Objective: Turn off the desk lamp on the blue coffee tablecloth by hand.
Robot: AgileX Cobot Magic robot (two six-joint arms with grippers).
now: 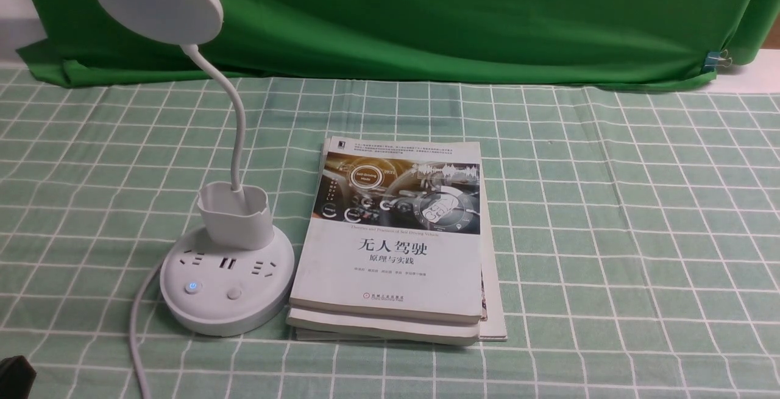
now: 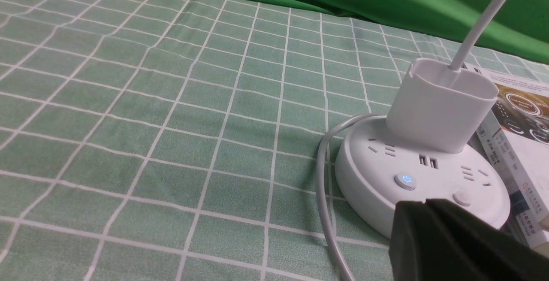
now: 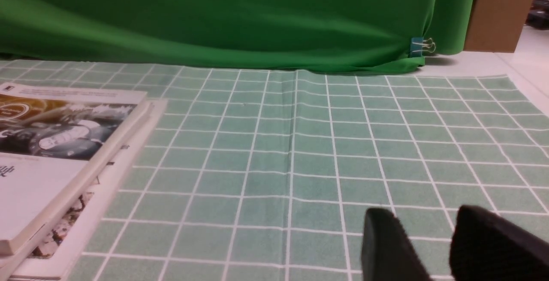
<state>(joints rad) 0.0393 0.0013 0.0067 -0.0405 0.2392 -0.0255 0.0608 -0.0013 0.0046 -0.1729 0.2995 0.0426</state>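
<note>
The white desk lamp (image 1: 226, 277) stands on the pale teal grid tablecloth (image 1: 609, 234) at the left, its disc head (image 1: 158, 0) raised on a thin neck. On its round base a left button (image 1: 192, 286) glows blue; a plain button (image 1: 234, 293) sits beside it. The base also shows in the left wrist view (image 2: 422, 182), with the lit button (image 2: 405, 180) there. My left gripper (image 2: 424, 203) is shut and empty, its tips just in front of the base; only a black corner (image 1: 15, 376) shows in the front view. My right gripper (image 3: 422, 223) is open and empty over bare cloth.
A stack of books (image 1: 396, 240) lies right beside the lamp base, also in the right wrist view (image 3: 55, 152). The lamp's white cord (image 1: 137, 326) trails toward the front edge. A dark green backdrop cloth (image 1: 426, 15) hangs behind, held by a clip (image 1: 719, 58).
</note>
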